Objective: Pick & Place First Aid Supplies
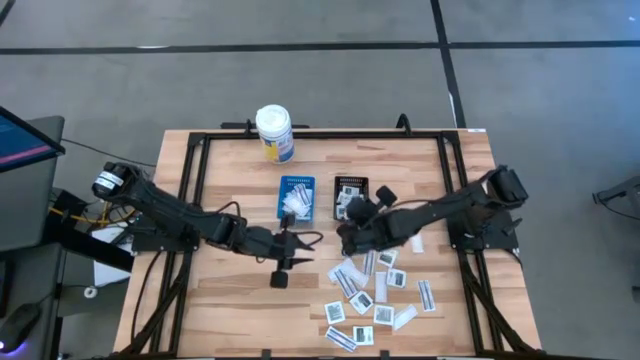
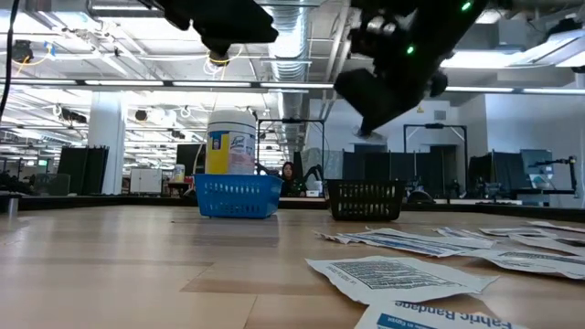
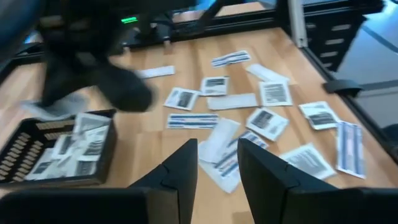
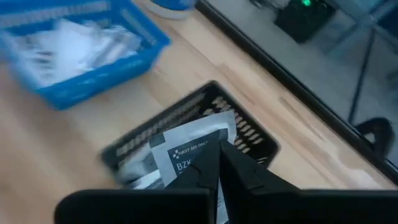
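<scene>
left gripper (image 1: 305,240) parted mid-table; right gripper (image 1: 345,232) pinched together, both arms extended inward

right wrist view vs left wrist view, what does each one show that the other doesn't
Only the right wrist view shows the blue tray with white packets inside, and the right gripper with its fingers shut on a printed packet over the black tray.

Only the left wrist view shows the loose packets spread on the table, past the open left gripper.

Both show the black tray holding packets.
</scene>
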`<state>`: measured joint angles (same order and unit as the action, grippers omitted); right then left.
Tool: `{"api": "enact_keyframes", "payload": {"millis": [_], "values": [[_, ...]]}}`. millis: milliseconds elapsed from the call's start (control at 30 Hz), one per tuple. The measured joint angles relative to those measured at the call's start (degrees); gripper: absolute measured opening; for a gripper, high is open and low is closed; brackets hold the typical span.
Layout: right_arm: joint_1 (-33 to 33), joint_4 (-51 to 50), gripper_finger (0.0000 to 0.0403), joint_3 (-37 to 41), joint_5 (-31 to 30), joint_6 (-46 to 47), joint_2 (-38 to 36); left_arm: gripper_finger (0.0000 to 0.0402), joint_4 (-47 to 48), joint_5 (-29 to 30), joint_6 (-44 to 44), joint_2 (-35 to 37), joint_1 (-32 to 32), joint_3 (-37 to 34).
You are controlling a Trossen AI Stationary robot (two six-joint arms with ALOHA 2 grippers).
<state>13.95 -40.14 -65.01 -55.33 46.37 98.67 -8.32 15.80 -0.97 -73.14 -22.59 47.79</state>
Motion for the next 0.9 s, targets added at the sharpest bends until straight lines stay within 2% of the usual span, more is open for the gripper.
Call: {"api": "enact_keyframes", "payload": {"millis": [200, 433, 633, 733, 900], "values": [[-4.7, 0.3, 0.0032, 0.0, 7.6, -4.2, 0.0, 0.0115, 0.6, 0.0, 0.1, 0.0, -2.3, 0.0], [-6.5, 0.1, 0.0084, -0.1, 11.0, -5.6, 0.0, 0.0115, 2.0, 0.0, 6.1, 0.0, -2.9, 0.0], [-6.1, -0.3, 0.0098, -2.1, 30.3, -9.1, -0.1, 0.0115, 4.5, 0.0, 8.9, 0.0, -2.9, 0.0], [-4.7, -0.9, 0.0098, -2.1, 36.0, -7.5, -0.1, 0.0115, 4.5, 0.0, 9.0, 0.0, -3.0, 0.0], [-1.9, -7.7, 0.0098, -2.1, 36.4, 2.8, -0.1, 0.0115, 4.5, 0.0, 9.0, 0.0, -3.4, 0.0]]}}
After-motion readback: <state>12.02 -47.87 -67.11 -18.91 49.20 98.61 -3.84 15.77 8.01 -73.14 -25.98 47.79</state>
